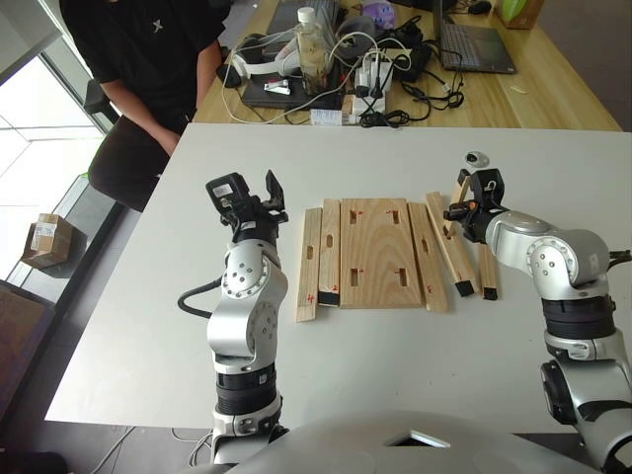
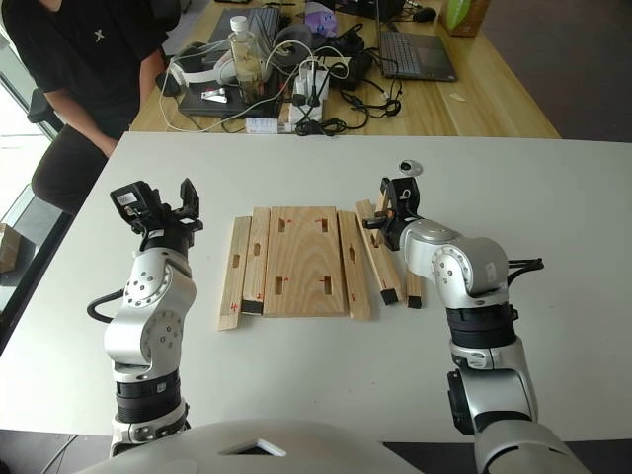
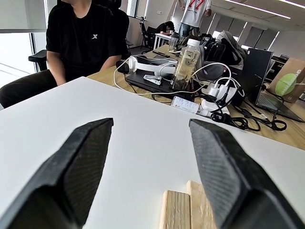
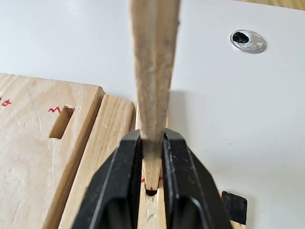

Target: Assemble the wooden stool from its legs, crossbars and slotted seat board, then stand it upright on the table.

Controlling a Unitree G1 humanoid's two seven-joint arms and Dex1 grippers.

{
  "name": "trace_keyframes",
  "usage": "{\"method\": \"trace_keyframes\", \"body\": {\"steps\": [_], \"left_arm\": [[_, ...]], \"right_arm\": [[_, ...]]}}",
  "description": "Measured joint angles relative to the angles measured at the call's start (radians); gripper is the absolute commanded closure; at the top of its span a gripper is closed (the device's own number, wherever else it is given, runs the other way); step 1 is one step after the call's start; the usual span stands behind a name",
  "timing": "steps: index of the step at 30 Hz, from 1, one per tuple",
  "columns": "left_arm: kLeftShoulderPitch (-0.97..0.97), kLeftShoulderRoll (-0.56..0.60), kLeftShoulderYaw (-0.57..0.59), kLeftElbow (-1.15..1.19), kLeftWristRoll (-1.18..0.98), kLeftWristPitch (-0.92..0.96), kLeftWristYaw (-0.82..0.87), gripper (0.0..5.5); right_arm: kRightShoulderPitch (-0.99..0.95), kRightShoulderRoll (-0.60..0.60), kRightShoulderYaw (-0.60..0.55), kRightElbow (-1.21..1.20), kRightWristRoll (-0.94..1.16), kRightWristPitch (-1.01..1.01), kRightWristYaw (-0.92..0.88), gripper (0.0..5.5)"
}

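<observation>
On the white table (image 1: 148, 326) I am looking down at the slotted seat board (image 1: 373, 253), which is lying flat at the centre with its slots facing up. Two wooden strips (image 1: 330, 252) are lying side by side just left of it, the inner one touching its edge. Right of the board, a long strip (image 1: 425, 259) is running along its edge, with a black-tipped bar (image 1: 452, 259) slanting beside it and a shorter bar (image 1: 488, 275) lying farther right.

My right gripper (image 4: 151, 140) is sitting at the far right corner of the board, and its fingers are pinching a wooden piece (image 4: 153, 71) tightly. That piece is tilting up off the table, with its lower end down against the slanting black-tipped bar.

My left gripper (image 3: 151, 125) is hovering left of the strips, at their far end. Its fingers (image 3: 86, 157) are spread wide and gripping nothing.

A small round silver disc (image 1: 477, 156) is lying on the table beyond the right gripper.
</observation>
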Motion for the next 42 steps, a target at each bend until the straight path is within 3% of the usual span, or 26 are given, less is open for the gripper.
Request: {"method": "trace_keyframes", "body": {"steps": [9, 21, 42], "left_arm": [[-0.008, 0.000, 0.016, 0.000, 0.008, 0.015, -0.019, 2.54], [-0.012, 0.000, 0.032, -0.004, 0.009, 0.033, -0.023, 2.54], [-0.031, 0.010, 0.039, -0.024, 0.023, 0.058, -0.048, 2.54]], "right_arm": [[0.044, 0.019, -0.021, -0.048, -0.090, -0.020, 0.069, 5.11], [0.285, 0.003, -0.067, 0.085, -0.227, -0.567, 0.336, 5.11], [0.481, 0.069, -0.151, 0.326, -0.256, -1.057, 0.570, 5.11]]}}
